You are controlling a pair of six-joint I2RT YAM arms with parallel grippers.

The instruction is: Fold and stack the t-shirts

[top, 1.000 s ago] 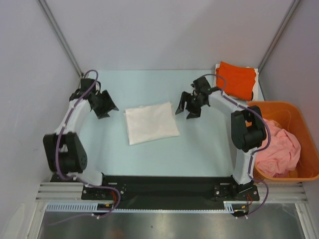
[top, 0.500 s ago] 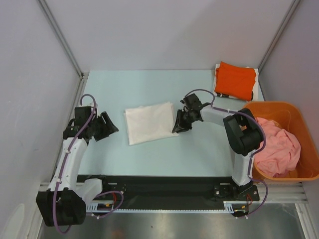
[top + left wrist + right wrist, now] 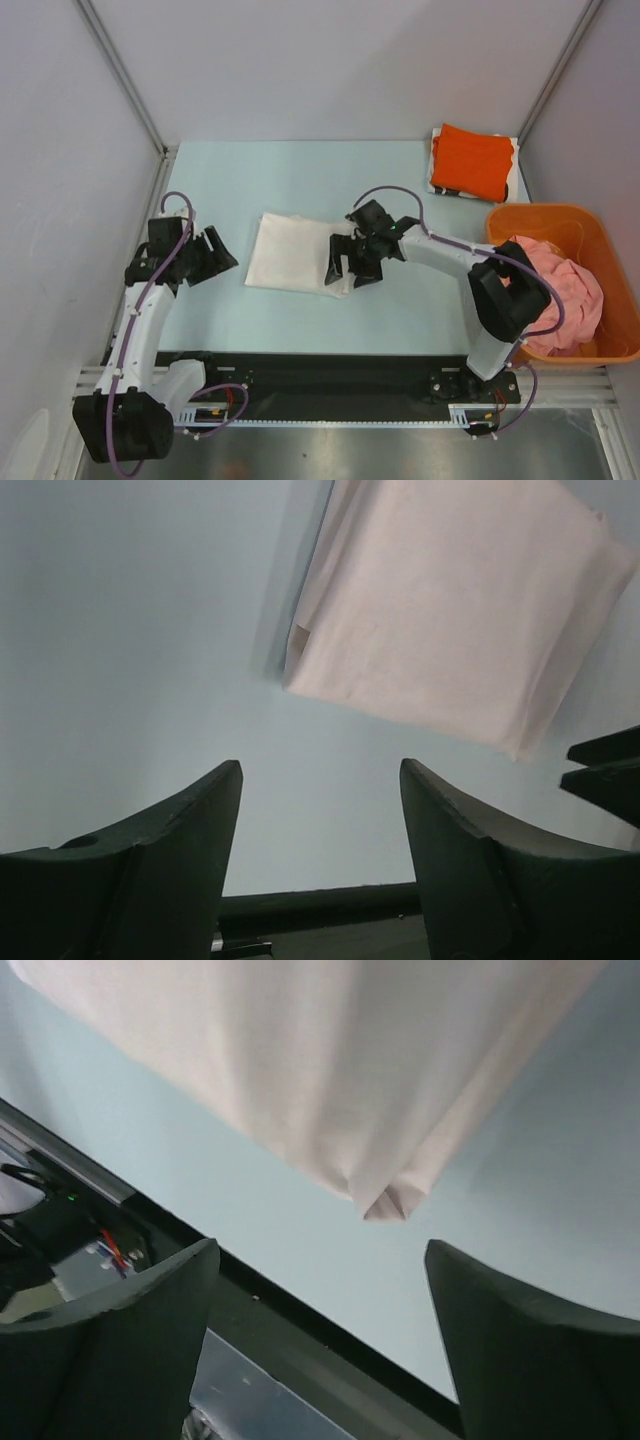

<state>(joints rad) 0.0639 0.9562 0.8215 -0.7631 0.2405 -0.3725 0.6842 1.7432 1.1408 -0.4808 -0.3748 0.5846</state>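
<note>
"White t-shirt, location?"

"Folded into a rectangle, flat on the pale table, between the two arms. One corner of its right edge is loose and doubled over; this shows in the right wrist view."

"Right gripper, condition?"

"Positioned over the right edge of that shirt. Its fingers stand wide apart and nothing is caught between them. The cloth corner lies beyond the tips, and I cannot tell whether it is touched."

"Left gripper?"

"Just left of the same shirt, apart from it. Fingers are spread, with bare table between them. It holds nothing."

"Remaining garments?"

"Orange t-shirt, folded, at the far right corner of the table, well apart from both grippers. Pink t-shirt, crumpled, inside the orange basket at the right side, beside the right arm."
</note>
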